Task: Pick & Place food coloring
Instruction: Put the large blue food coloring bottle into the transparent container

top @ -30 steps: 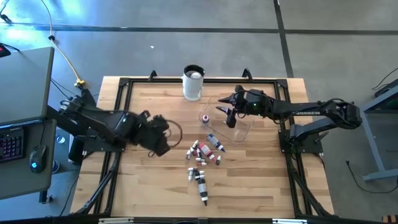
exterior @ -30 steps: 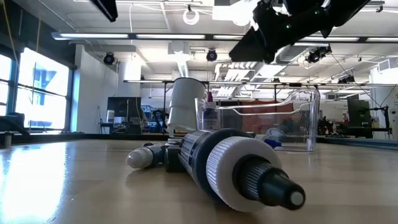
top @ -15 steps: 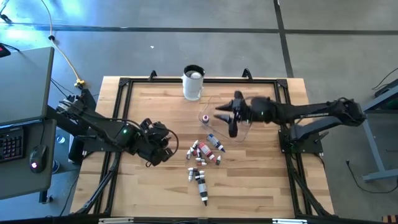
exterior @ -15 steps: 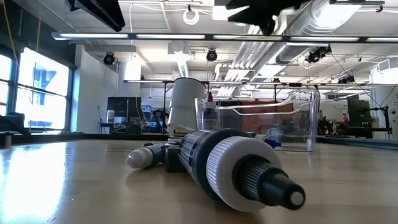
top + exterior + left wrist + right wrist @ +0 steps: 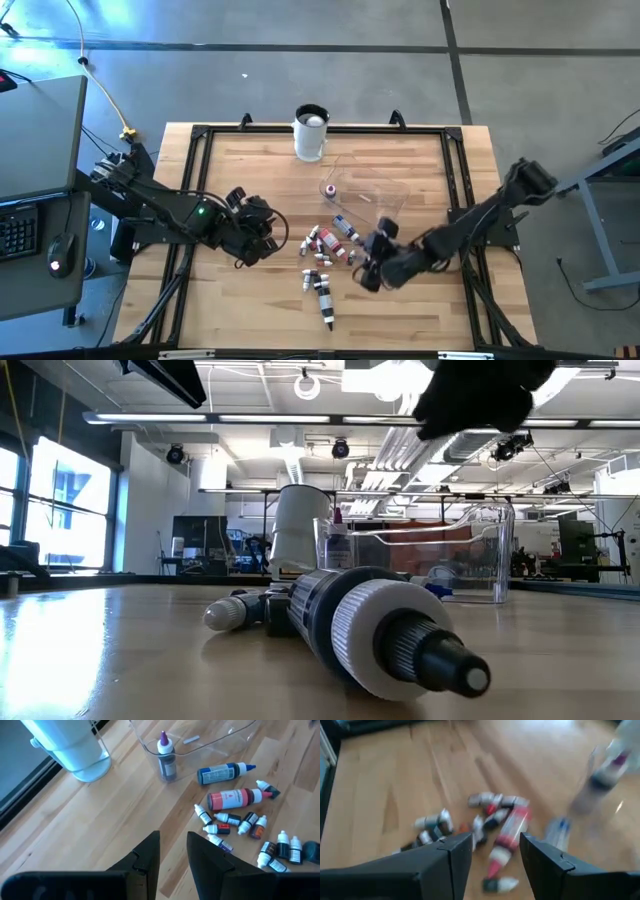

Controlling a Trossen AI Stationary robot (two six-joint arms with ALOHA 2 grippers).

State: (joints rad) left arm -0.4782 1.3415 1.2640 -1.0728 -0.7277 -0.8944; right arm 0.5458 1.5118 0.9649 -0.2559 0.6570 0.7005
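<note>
Food coloring bottles (image 5: pixel 325 250) lie scattered flat mid-counter (image 5: pixel 250 310), caps pointing every which way; the blue one (image 5: pixel 224 772) and red one (image 5: pixel 235 798) lie side by side on nearly the same line, tips the same way. One purple-capped bottle (image 5: pixel 166 757) stands upright inside the clear bin (image 5: pixel 375 185), near the white cup (image 5: pixel 311 132). The right claw (image 5: pixel 368 268) hovers just beside the pile, released and empty. The left claw (image 5: pixel 262 232) waits on the other side, fingers narrowly apart, grasping nothing.
</note>
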